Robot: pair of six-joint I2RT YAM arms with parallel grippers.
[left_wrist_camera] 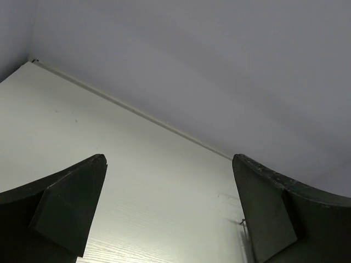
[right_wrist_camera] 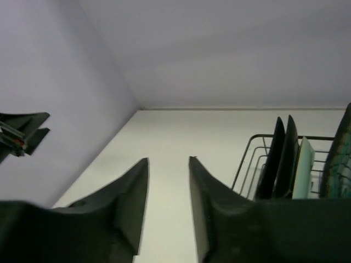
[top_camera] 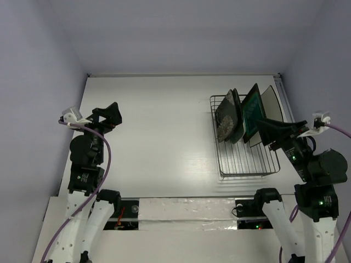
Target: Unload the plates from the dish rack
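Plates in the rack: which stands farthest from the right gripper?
The black flowered plate, at the dish rack left end; the teal plate and white plate stand nearer the right gripper.

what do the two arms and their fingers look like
Left arm and right arm match: black upper joints, white lower links, a purple cable looping along each, white wrist brackets. Fingers are matte black wedges. Small green lights dot the right one.
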